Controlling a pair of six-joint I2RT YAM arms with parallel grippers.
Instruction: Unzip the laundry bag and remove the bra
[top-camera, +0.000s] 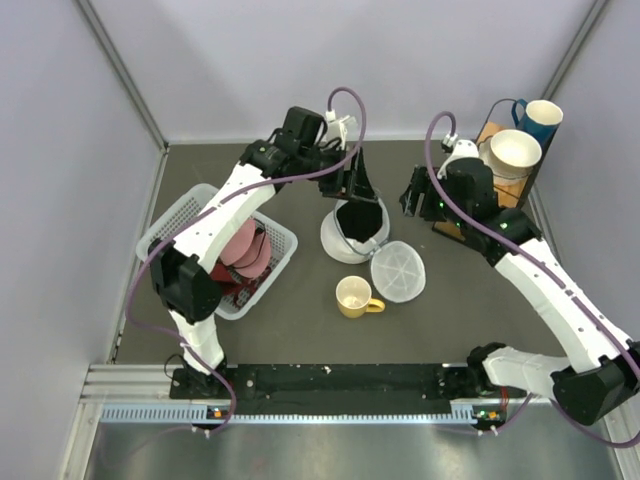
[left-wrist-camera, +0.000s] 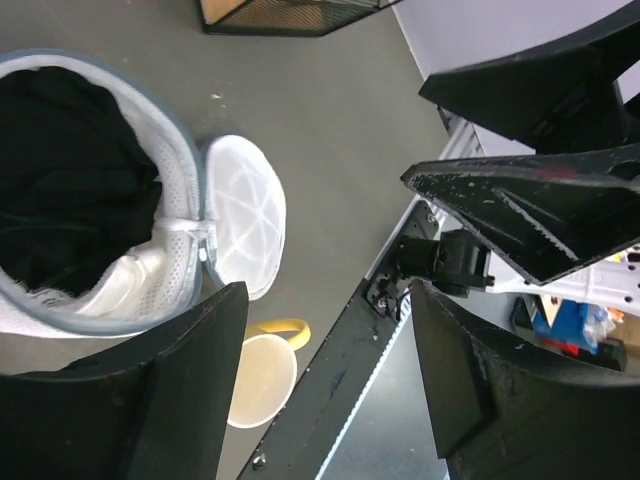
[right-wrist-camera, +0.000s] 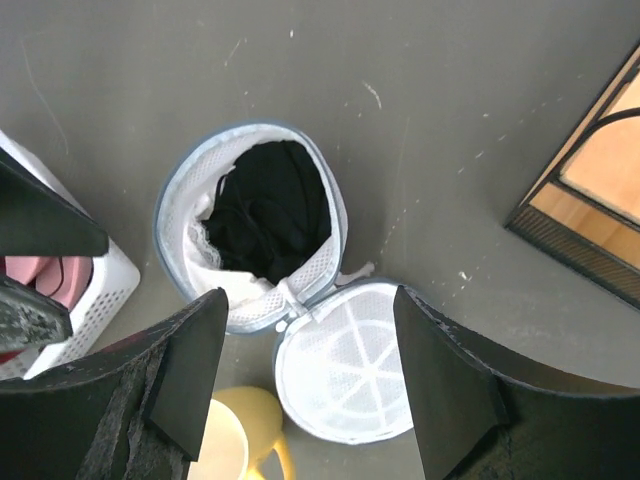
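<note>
Lying unzipped, ribbed mesh laundry bag (right-wrist-camera: 345, 362) holds crumpled black bra (right-wrist-camera: 266, 205).

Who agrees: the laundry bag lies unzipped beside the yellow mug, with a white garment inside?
Wrong colour: the garment inside the laundry bag is black, as the right wrist view shows. The bag does lie unzipped beside the yellow mug.

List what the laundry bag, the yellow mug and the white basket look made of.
The laundry bag looks like white fabric mesh, matte, with stiff ribs across the lid and grey trim. The mug seems glazed ceramic, smooth yellow, though plastic is possible. The basket looks like moulded white plastic, open lattice walls.
</note>
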